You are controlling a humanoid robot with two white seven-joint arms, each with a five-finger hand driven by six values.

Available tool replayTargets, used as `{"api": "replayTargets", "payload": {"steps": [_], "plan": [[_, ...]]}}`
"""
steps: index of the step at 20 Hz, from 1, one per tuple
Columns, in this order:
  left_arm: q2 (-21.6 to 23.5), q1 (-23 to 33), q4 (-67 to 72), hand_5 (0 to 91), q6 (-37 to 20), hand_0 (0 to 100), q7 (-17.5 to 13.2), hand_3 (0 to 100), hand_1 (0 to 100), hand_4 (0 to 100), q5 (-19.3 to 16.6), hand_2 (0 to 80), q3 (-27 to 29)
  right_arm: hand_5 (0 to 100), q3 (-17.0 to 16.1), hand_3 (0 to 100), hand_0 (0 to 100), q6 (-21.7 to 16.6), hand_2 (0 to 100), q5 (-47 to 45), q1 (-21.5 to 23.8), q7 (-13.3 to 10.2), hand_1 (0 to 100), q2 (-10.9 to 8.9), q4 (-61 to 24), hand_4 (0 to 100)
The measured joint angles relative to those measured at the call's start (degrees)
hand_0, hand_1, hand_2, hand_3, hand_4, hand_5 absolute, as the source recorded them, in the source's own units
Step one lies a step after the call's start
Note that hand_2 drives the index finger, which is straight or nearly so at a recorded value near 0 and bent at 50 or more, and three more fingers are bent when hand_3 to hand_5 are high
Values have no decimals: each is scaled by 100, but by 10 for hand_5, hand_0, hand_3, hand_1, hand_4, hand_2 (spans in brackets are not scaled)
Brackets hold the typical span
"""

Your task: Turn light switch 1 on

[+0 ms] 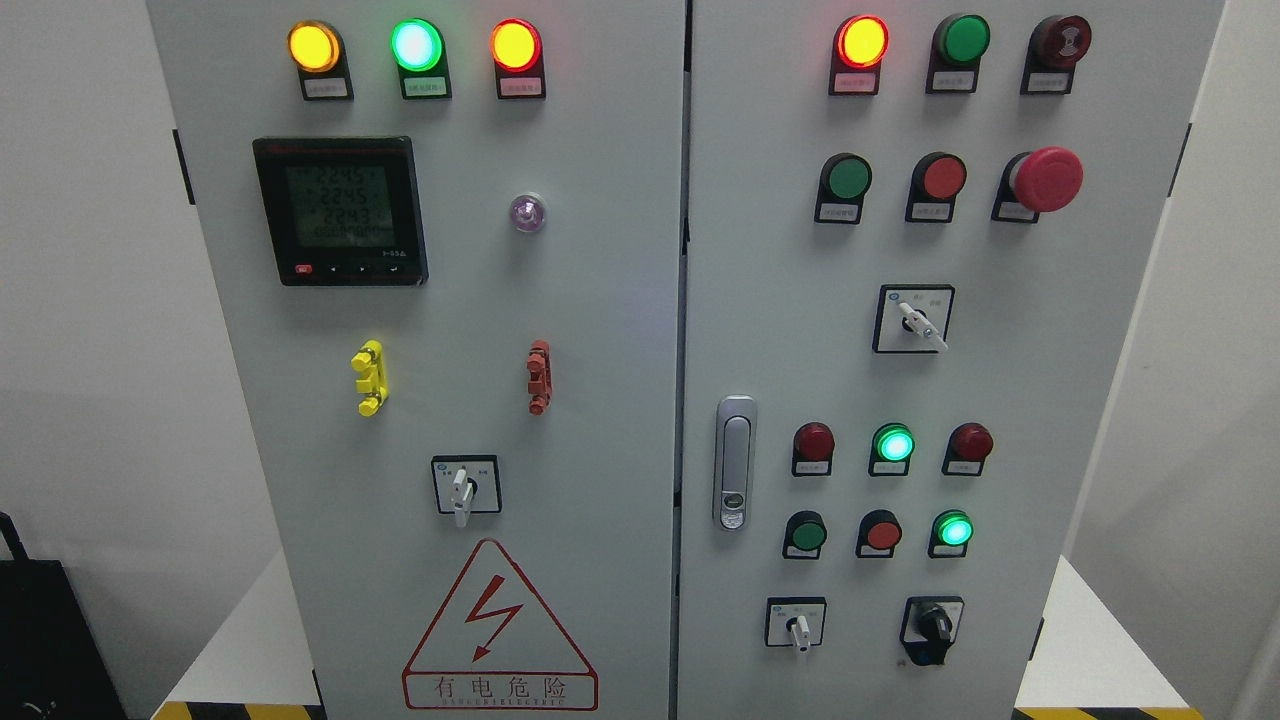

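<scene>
The red warning triangle (499, 625) with its lightning bolt sits at the bottom edge of the cabinet's left door (600, 300), farthest from the camera. Just above it is a small white-handled rotary switch (464, 487), handle pointing down. Higher on the same door are a yellow clip (369, 377) and a red clip (539, 376), then a black meter (340, 210) with a dim lit screen and a small clear lens (528, 212) to its right. Along the top edge glow three lamps: yellow (313, 46), green (416, 44) and orange-red (515, 45).

The right door (1100, 400) has a silver handle (734, 462) at its left edge. Its top row shows one lit red lamp (861, 41); below that is a red mushroom button (1045, 179), and under it another white rotary switch (915, 319), turned aslant. Near the bottom edge are two more selector switches, a white-handled one (797, 625) and a black knob (931, 625). The labels are too small to read, so which of these is light switch 1 cannot be told.

Neither robot hand shows anywhere in the view, so their state cannot be told.
</scene>
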Motion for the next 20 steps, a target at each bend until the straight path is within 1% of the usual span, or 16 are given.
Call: {"api": "replayTargets", "payload": {"steps": [2, 4, 7, 10, 16, 18, 20], "plan": [[18, 7, -535, 472, 2, 286, -80, 596, 272, 737, -1, 375, -1, 0, 0, 0, 55, 0, 0, -1, 0, -1, 0, 0, 0, 0], [33, 6, -1075, 543, 39, 229, -168, 632, 310, 773, -5, 396, 1, 0, 0, 0, 54, 0, 0, -2, 0, -3, 0, 0, 0, 0], [49, -18, -1749, 661, 57, 178, -263, 685, 339, 806, -9, 414, 2, 0, 0, 0, 54, 0, 0, -2, 0, -4, 0, 0, 0, 0], [14, -159, -2297, 698, 155, 148, -351, 721, 358, 818, -12, 421, 5, 0, 0, 0, 54, 0, 0, -2, 0, -5, 0, 0, 0, 0], [-64, -524, -3100, 731, 673, 103, -435, 737, 376, 833, -68, 420, 2, 0, 0, 0, 54, 0, 0, -1, 0, -6, 0, 0, 0, 0], [-97, -703, -3296, 743, 892, 97, -282, 744, 389, 838, -175, 424, -3, 0, 0, 0, 54, 0, 0, -1, 0, -7, 0, 0, 0, 0], [-141, -931, -3456, 757, 1297, 93, -67, 763, 407, 848, -278, 441, -16, 0, 0, 0, 54, 0, 0, -1, 0, -7, 0, 0, 0, 0]]}}
